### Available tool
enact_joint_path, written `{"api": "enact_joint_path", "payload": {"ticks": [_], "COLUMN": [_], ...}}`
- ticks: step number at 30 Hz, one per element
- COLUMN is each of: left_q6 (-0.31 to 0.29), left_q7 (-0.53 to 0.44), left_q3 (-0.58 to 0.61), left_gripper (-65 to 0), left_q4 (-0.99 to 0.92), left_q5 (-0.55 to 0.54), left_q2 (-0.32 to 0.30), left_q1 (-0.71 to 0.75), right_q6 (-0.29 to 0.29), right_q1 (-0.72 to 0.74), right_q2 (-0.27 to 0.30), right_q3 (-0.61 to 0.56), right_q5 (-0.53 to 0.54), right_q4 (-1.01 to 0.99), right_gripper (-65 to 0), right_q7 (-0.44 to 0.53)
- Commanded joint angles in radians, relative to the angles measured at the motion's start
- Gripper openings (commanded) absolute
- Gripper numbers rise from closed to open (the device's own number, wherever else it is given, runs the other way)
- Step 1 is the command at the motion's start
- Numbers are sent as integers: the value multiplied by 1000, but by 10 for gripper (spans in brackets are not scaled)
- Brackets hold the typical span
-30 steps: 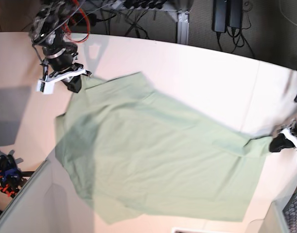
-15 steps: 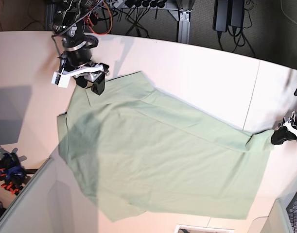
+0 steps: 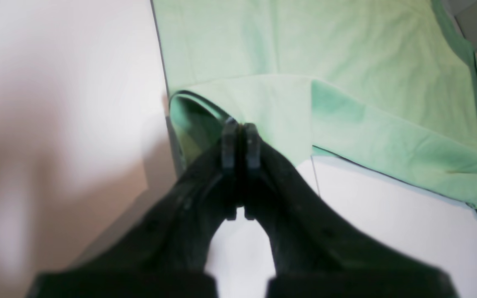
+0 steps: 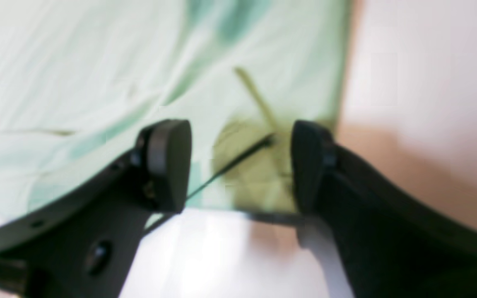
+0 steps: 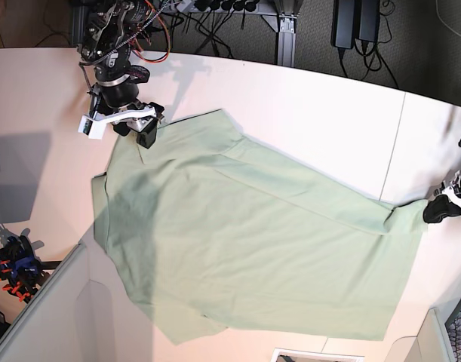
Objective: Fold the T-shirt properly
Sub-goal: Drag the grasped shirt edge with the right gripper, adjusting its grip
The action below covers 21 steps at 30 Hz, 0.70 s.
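So the T-shirt [image 5: 253, 249] is spread mostly flat across the white surface [image 5: 313, 113], running diagonally from the far-left corner of the base view down to the right edge. The left gripper [image 3: 240, 140] has its jaws pressed together on a corner of the mint cloth, over at the right side of the base view [image 5: 440, 211]. You can see the fabric lifting into a little loop right at the tips, so my guess is it's pinning that end and keeping the cloth taut so the shirt doesn't bunch up. The right gripper [image 4: 240, 165] is the opposite: jaws wide apart, nothing between them, hanging just over the shirt's corner near its edge [image 5: 143, 130]. To me that reads as the corner being laid where it belongs, with the next grab for the actual fold not yet started.
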Motion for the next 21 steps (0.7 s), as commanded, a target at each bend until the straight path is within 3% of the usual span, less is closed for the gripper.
{"api": "enact_joint_path", "payload": {"ticks": [1, 21], "left_q6": [-12, -12], "left_q7": [-18, -18], "left_q3": [-7, -7], "left_gripper": [-650, -650], "left_q4": [16, 16], "left_q5": [-19, -28], "left_q2": [-22, -21], "left_q1": [-21, -21], "right_q6": [0, 2], "right_q1": [11, 77], "right_q2": [17, 19], "right_q3": [9, -57], "right_q5": [9, 43], "right_q4": [16, -94], "right_gripper": [-273, -275], "right_q7": [27, 14]}}
